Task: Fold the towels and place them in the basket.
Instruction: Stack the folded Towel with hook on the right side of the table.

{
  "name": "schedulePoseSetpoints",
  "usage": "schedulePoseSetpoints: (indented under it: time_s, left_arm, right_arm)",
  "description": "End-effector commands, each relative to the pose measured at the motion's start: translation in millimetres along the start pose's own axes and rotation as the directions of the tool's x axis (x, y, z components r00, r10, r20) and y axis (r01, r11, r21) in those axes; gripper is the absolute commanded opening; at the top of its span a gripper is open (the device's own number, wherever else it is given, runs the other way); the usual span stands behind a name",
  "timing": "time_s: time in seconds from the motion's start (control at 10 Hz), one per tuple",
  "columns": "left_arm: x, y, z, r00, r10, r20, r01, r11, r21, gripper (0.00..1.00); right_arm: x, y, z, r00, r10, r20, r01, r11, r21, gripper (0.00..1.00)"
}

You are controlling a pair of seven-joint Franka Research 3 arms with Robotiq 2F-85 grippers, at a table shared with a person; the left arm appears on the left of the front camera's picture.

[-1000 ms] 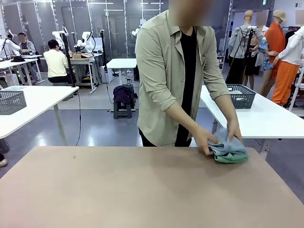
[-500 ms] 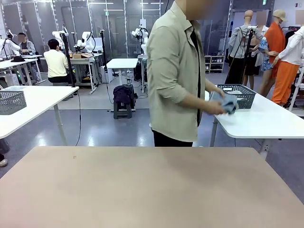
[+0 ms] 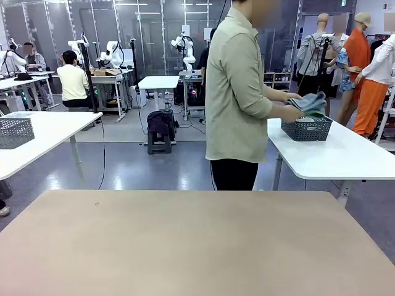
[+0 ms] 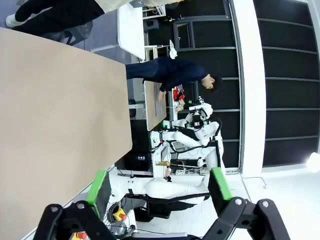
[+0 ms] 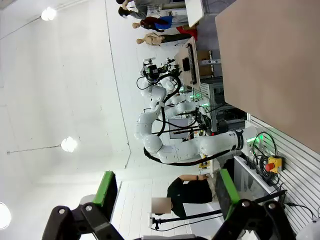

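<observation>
the towels point(image 3: 310, 102), a bunched blue-grey bundle with no readable long axis, sit in the person's hands point(image 3: 291, 113) directly above the basket point(image 3: 307, 129) on the white side table point(image 3: 333, 157), well apart from both grippers. left gripper point(image 4: 159, 188) fingers apart; right gripper point(image 5: 166, 189) fingers apart. brown tabletop point(image 3: 185, 246) lies bare.

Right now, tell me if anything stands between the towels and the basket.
Nothing visible does. The person's hands hold the towels right above the basket, which sits on the white table behind the person, with a towel already showing inside it.
</observation>
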State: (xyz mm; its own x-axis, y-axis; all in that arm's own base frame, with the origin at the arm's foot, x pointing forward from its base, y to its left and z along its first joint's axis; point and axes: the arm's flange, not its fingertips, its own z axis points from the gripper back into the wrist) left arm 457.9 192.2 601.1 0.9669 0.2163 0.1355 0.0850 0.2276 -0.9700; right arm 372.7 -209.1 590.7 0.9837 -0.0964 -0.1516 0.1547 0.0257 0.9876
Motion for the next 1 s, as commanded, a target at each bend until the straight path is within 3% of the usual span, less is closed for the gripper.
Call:
schedulePoseSetpoints:
  time_s: [0.0, 0.3, 0.9]
  left_arm:
    - [0, 0, 0, 1.000, 0.000, 0.000, 0.000, 1.000, 0.000, 1.00]
    - [10, -10, 16, 0.996, 0.081, -0.027, -0.082, 0.996, -0.031, 1.00]
    - [14, 4, 37, 0.977, 0.161, -0.137, -0.174, 0.980, -0.092, 1.00]
  right_arm:
    - [-2, -3, -11, 1.000, -0.008, -0.015, 0.008, 1.000, -0.027, 1.00]
    - [-4, 0, -18, 0.999, -0.004, -0.041, 0.002, 0.998, -0.065, 1.00]
    - [-7, 8, -2, 0.997, 0.065, -0.050, -0.064, 0.998, 0.024, 1.00]
